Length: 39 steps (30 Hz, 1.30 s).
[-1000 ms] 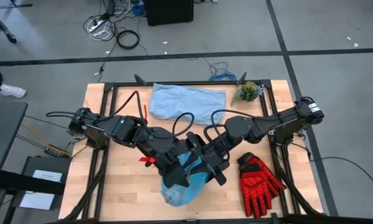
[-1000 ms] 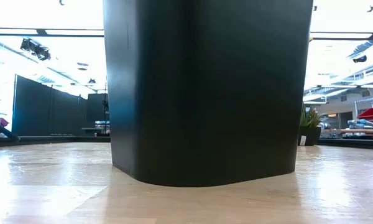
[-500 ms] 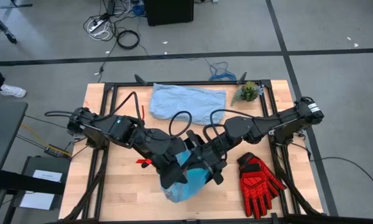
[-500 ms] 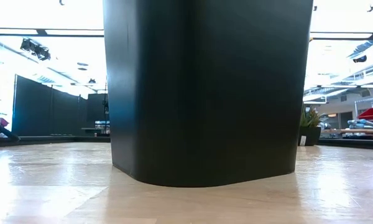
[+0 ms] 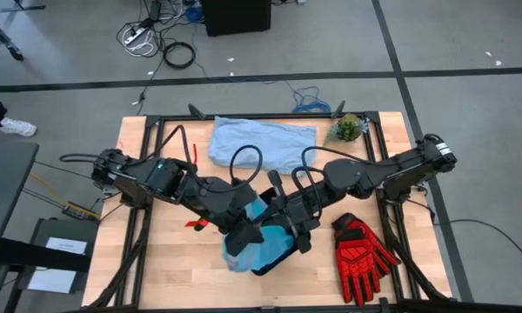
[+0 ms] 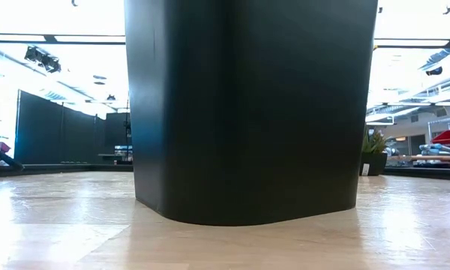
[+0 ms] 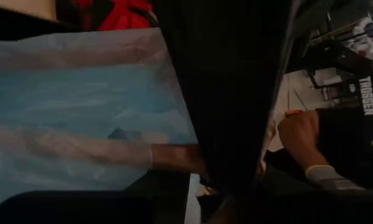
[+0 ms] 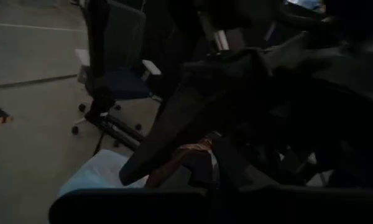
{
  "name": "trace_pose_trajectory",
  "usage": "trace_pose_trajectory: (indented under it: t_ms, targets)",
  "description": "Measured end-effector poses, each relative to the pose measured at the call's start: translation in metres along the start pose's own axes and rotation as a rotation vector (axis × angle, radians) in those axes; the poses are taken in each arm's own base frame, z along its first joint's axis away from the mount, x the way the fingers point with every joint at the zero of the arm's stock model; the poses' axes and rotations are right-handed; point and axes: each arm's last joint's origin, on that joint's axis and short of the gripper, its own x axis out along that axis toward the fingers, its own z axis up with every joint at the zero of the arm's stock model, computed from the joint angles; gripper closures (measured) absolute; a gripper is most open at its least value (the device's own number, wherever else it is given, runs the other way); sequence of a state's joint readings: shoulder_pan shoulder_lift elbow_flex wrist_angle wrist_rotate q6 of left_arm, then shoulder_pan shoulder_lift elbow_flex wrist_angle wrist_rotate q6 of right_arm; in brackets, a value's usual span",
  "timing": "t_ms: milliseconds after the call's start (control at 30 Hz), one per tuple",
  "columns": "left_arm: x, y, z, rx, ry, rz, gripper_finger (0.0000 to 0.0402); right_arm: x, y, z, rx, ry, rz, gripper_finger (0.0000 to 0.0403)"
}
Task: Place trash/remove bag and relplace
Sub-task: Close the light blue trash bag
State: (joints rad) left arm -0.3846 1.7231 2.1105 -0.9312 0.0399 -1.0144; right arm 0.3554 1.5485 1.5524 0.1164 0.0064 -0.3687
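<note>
Black plastic fills the table-level view: the flat side of a tall bin (image 6: 247,112) standing on the pale wooden table (image 6: 60,232), with a small green plant (image 6: 373,146) showing just past its right edge.

From above, the bin (image 5: 278,259) sits near the front middle of the table, mostly hidden under the two dark arms. The bag (image 5: 259,245), thin bright cyan-blue plastic, spills out of the bin's mouth in a crumpled, see-through bunch, its paler, whitish end drooping over the left front of the rim. The left gripper (image 5: 240,228) and the right gripper (image 5: 297,224) both hang right at the bag, one on each side of the bin's mouth. The left one's fingers are partly open and the right one's are shut; whether either is pinching the plastic cannot be told. The left wrist camera shows the bag (image 7: 81,112) up close as a smooth, milky blue sheet beside the bin's dark wall (image 7: 230,93).

Just right of the bin lies a red and black glove (image 5: 362,254). Farther back, a duller grey-blue bag (image 5: 263,143) lies flat at the table's rear, with the plant (image 5: 347,129) at the rear right.
</note>
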Motion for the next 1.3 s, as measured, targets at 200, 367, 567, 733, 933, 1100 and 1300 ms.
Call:
trace_pose_trajectory:
  t_ms: [200,367,567,733,933,1100,1300]
  targets:
    - [-0.008,-0.007,-0.007,0.067,-0.021,-0.003,0.0302,-0.002,-0.002,0.000,0.007,0.050,-0.094,0.0403]
    - [-0.020,-0.020,-0.014,0.135,-0.051,-0.040,0.0302,-0.008,-0.004,0.005,0.009,0.079,-0.170,0.0403]
    - [-0.030,-0.022,-0.026,0.175,-0.079,0.058,0.0302,-0.018,-0.009,0.014,0.010,0.087,-0.236,0.0403]
    - [-0.036,-0.019,-0.029,0.221,-0.138,0.140,0.0302,-0.021,-0.012,0.016,0.012,0.091,-0.278,0.0403]
    - [-0.040,-0.020,-0.023,0.286,-0.231,0.168,0.0302,-0.022,-0.013,0.018,0.041,0.078,-0.284,0.0402]
    - [-0.037,-0.021,-0.022,0.335,-0.251,0.159,0.0309,-0.025,-0.010,0.022,0.082,0.036,-0.205,0.0377]
    - [-0.036,-0.021,-0.020,0.365,-0.286,0.180,0.0323,-0.044,-0.017,0.040,0.288,-0.054,-0.114,0.0291]
